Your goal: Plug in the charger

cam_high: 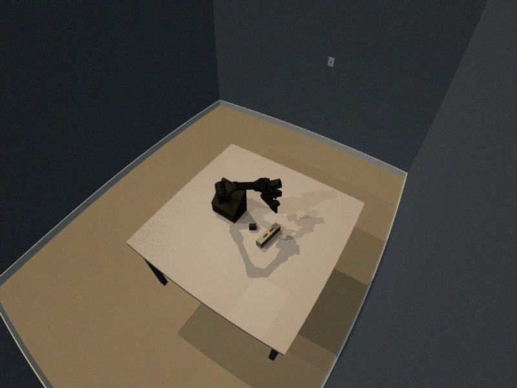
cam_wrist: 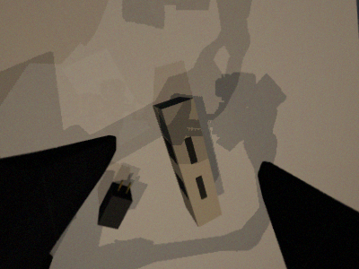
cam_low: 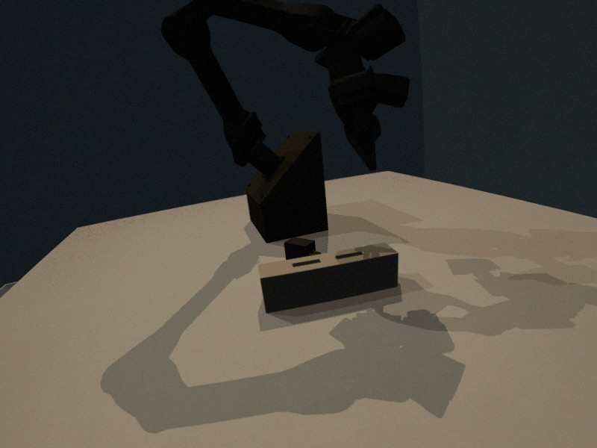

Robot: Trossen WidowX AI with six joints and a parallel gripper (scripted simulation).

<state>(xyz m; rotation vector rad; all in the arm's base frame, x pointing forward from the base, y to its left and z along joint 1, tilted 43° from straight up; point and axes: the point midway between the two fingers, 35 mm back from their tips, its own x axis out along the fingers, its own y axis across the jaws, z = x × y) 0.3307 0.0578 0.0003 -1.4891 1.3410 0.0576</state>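
Note:
The black charger (cam_high: 252, 226) (cam_low: 299, 248) (cam_wrist: 116, 208) lies on the table beside the power strip, its two brass prongs pointing toward the strip's side in the top view. The beige power strip (cam_high: 267, 236) (cam_low: 332, 281) (cam_wrist: 185, 179) lies flat with two dark slotted outlets on its top face. My gripper (cam_wrist: 188, 155) is open and empty, high above the table. In the wrist view its fingers stand wide apart, with the strip between them in the picture and the charger near the left finger. In the exterior view the fingers overlap and point downward.
The arm's dark wedge-shaped base (cam_high: 229, 206) (cam_low: 294, 202) stands on the pale table (cam_high: 187, 250) (cam_low: 67, 289) just behind the charger. Shadows of the arm fall across the strip and the table around it. Walls surround the table at a distance.

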